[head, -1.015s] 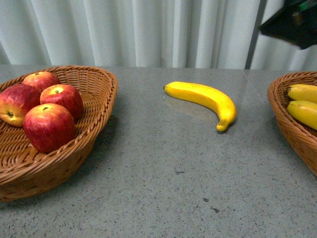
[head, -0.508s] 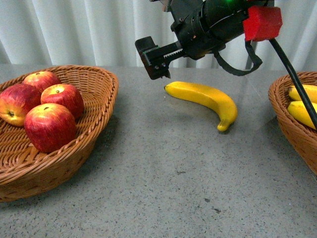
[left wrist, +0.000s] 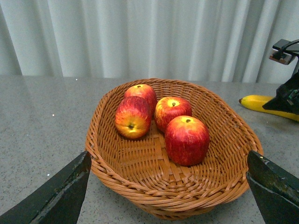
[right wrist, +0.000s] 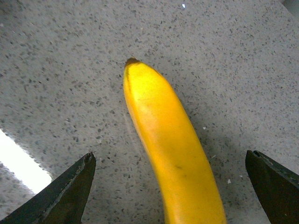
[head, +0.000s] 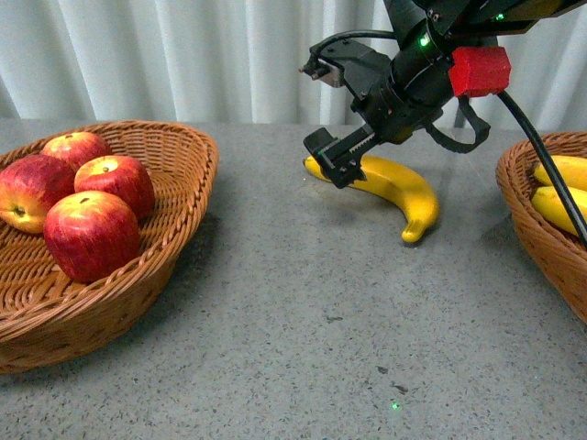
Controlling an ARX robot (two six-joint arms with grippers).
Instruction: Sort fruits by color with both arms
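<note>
A loose yellow banana [head: 404,188] lies on the grey table, and it fills the right wrist view [right wrist: 173,149]. My right gripper [head: 344,165] is open and low over the banana's stem end, with its fingers [right wrist: 65,196] either side of the fruit and not touching it. Several red apples [head: 91,234] lie in the left wicker basket [head: 174,266]. My left gripper [left wrist: 170,186] is open and empty, just in front of that basket [left wrist: 159,200] and its apples [left wrist: 187,140]. It is out of the front view.
A second wicker basket [head: 527,215] at the right edge holds two bananas [head: 561,209]. White curtains hang behind the table. The right arm [left wrist: 287,93] and the loose banana [left wrist: 261,102] show at the side of the left wrist view.
The right arm has swung in from the upper right and come down. Its open gripper has dropped from above the table onto the banana's stem end. The fruits have not moved.
</note>
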